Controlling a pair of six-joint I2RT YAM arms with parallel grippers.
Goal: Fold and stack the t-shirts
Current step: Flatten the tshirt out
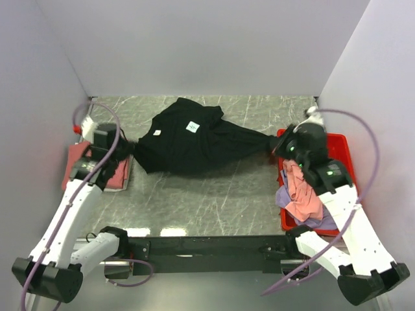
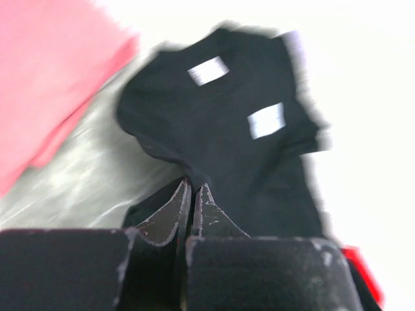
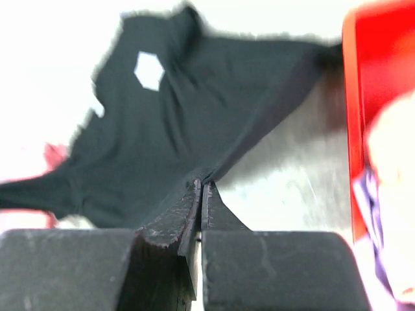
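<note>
Black t-shirt stretched between left and right jaws, both clamped on it

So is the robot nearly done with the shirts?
Not nearly. One red shirt looks folded at the left. The left tool and right tool are both shut on the black shirt, stretching it over the table. The pink shirt and lavender shirt in the bin are not yet folded.

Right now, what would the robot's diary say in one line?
left gripper: shut on black t-shirt | right gripper: shut on black t-shirt | shirt: stretched between them | red bin: more shirts inside
</note>
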